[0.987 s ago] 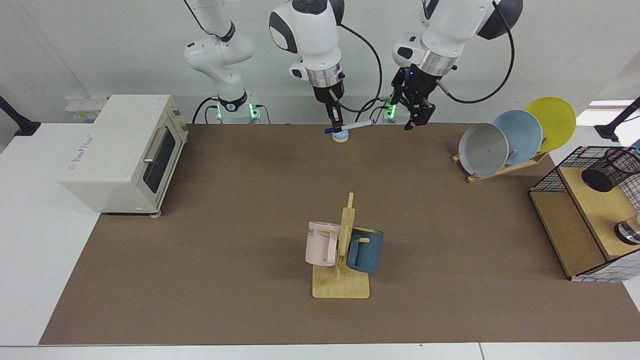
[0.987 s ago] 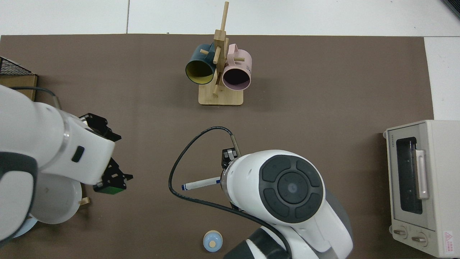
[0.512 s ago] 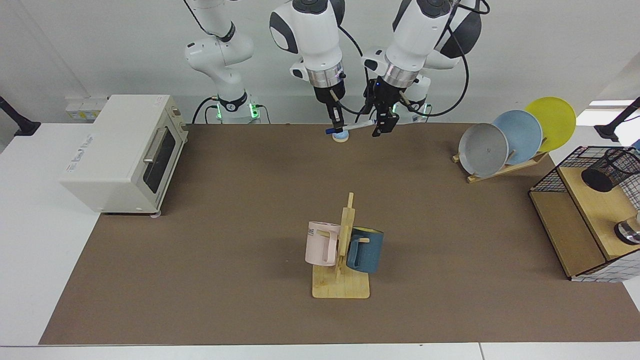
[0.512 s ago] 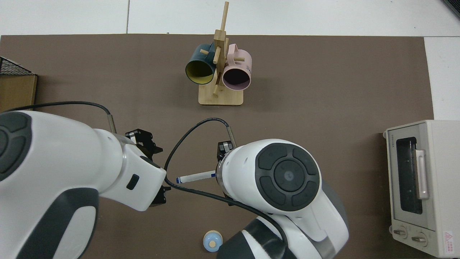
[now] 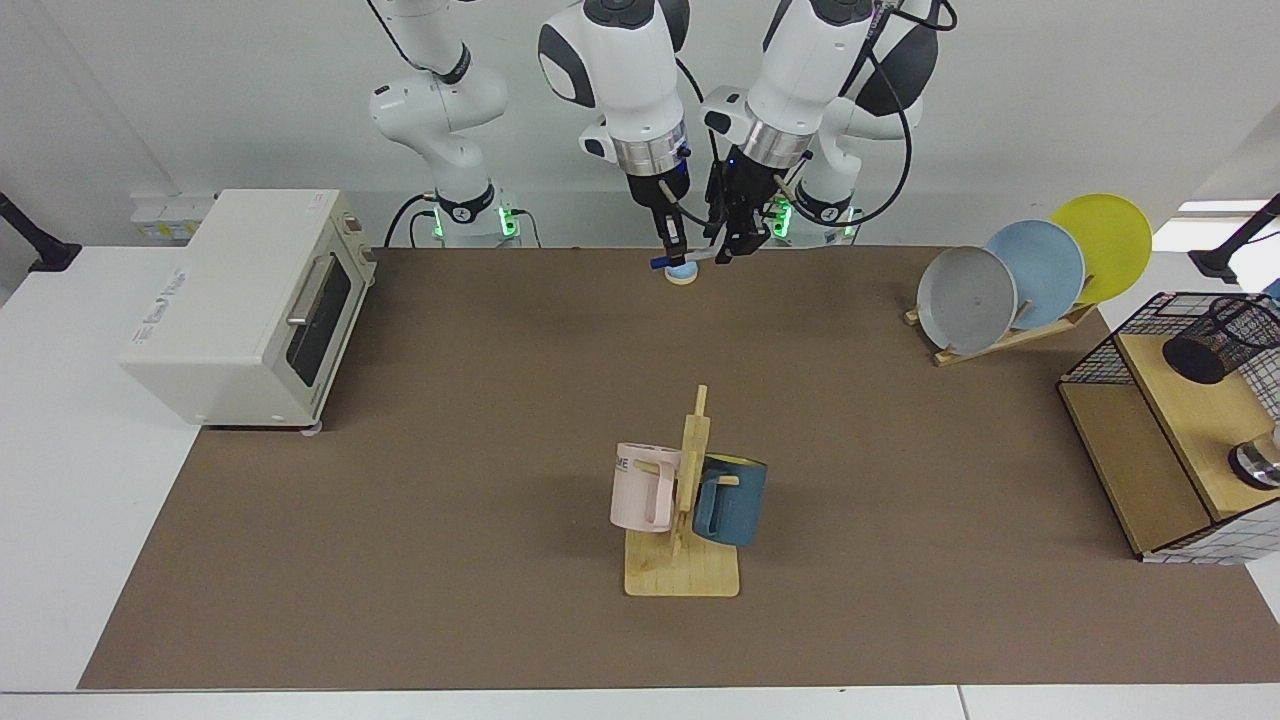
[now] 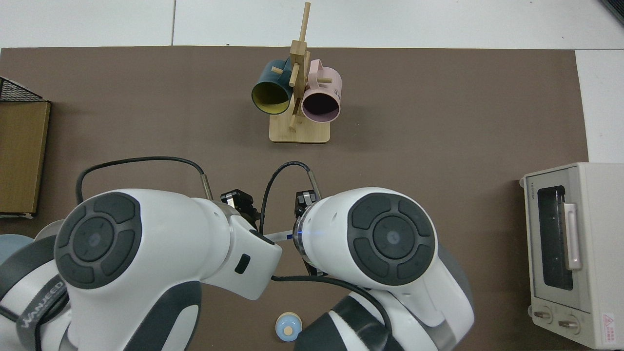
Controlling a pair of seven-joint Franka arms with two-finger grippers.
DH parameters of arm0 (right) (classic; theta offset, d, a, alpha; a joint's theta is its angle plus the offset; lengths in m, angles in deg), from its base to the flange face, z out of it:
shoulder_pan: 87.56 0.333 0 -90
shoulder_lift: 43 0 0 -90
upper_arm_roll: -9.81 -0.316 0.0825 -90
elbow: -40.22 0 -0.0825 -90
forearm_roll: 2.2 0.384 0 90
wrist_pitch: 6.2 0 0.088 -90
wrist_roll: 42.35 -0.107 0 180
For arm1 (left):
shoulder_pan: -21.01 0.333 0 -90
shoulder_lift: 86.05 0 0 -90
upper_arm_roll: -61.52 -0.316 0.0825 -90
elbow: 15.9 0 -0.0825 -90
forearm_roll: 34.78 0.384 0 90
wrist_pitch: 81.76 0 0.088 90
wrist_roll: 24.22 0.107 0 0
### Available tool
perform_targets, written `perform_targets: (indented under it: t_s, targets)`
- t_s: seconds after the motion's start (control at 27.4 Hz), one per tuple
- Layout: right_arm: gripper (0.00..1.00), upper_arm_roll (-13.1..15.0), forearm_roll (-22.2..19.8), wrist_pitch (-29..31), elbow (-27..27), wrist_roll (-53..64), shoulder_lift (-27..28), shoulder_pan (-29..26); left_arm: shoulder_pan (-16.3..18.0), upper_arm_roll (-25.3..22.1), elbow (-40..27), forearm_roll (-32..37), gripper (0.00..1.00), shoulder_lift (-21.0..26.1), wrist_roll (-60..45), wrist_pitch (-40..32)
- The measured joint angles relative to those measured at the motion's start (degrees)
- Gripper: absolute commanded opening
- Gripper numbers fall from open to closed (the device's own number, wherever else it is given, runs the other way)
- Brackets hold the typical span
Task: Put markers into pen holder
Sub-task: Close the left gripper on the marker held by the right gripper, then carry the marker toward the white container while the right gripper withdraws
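White glossy arms; dark grey joint caps; black cables.

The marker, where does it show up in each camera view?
Facing view: marker at top centre, held level by the right gripper, left gripper at its other end.
Top view: marker, a short stretch between the two arms.
Shared landmark: mug rack.

Occlusions and frame cut-offs

In the top view, the two arm housings hide both grippers and most of the marker [image 6: 276, 237]; only a short barrel section shows between them. In the facing view, the pen holder [image 5: 1222, 340] and the wire basket [image 5: 1100, 362] are cut by the frame edge, and whether the left gripper [image 5: 733, 247] touches the marker is too small to tell.
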Motion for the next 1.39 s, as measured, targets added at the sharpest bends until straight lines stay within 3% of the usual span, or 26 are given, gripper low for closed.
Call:
perform_targets:
  t_s: [0.44, 0.47, 0.51, 0.58, 0.95, 1.1, 1.24, 1.32, 1.39]
  targets:
    - [0.00, 0.02, 0.00, 0.00, 0.01, 0.00, 0.03, 0.00, -0.17, -0.03, -0.12, 0.00, 0.46, 0.02, -2.78, 0.00]
    - [0.00, 0.03, 0.00, 0.00, 0.01, 0.00, 0.03, 0.00, -0.18, -0.03, -0.13, 0.00, 0.44, 0.02, -3.13, 0.00]
    - [0.00, 0.03, 0.00, 0.00, 0.01, 0.00, 0.03, 0.00, -0.18, -0.03, -0.15, 0.00, 0.34, 0.02, -3.42, -0.01]
    - [0.00, 0.05, 0.00, 0.00, 0.01, 0.00, 0.04, 0.00, -0.18, -0.03, -0.19, 0.01, 0.00, 0.02, -3.82, -0.02]
    - [0.02, -0.07, 0.11, -0.31, 0.01, 0.08, 0.21, 0.01, -0.23, -0.08, -0.25, 0.57, 0.00, 0.07, -3.84, -0.36]
    - [0.20, -0.03, 0.21, -0.31, 0.01, 0.08, 0.21, -0.01, -0.23, -0.08, -0.24, 0.57, 0.00, 0.07, -3.84, -0.33]
    - [0.73, 0.10, 0.50, -0.05, 0.08, 0.08, 0.23, -0.28, -0.27, -0.03, -0.25, 0.53, 0.00, 0.06, -3.91, -0.42]
    - [0.82, 0.48, 0.50, 0.00, 0.26, 0.16, 0.21, -0.72, -0.27, -0.05, -0.29, 0.80, 0.00, 0.07, -4.26, -0.81]
    - [0.99, 0.80, 0.50, -0.02, 0.41, 0.90, 0.21, -1.57, -0.27, -0.18, -0.31, 1.54, 0.00, 0.07, -4.56, -1.22]
